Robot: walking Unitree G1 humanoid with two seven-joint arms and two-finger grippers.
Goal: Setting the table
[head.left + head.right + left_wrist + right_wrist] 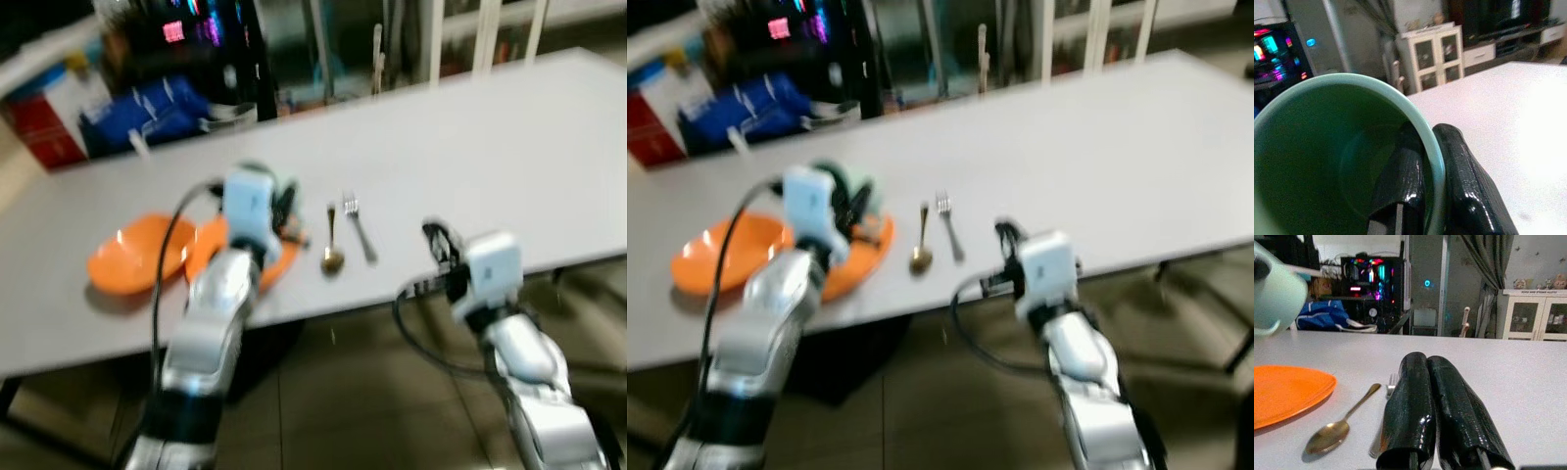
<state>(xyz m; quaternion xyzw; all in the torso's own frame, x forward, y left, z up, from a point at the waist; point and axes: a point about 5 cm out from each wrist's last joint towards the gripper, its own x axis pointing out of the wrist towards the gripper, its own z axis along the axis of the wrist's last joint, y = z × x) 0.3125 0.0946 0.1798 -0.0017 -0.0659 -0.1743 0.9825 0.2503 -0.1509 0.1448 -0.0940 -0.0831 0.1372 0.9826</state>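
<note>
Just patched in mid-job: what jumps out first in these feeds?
The left gripper holds a green mug by its rim, one finger inside and one outside, raised above the orange plate near the table's front edge. An orange bowl sits to the plate's left, with a gold spoon and a fork to its right. The right gripper is shut, raised at the table edge.

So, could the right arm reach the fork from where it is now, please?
Probably yes. The right gripper, fingers shut, is raised at the table edge just right of the fork, with only bare tabletop between them. It would need to open first.
</note>
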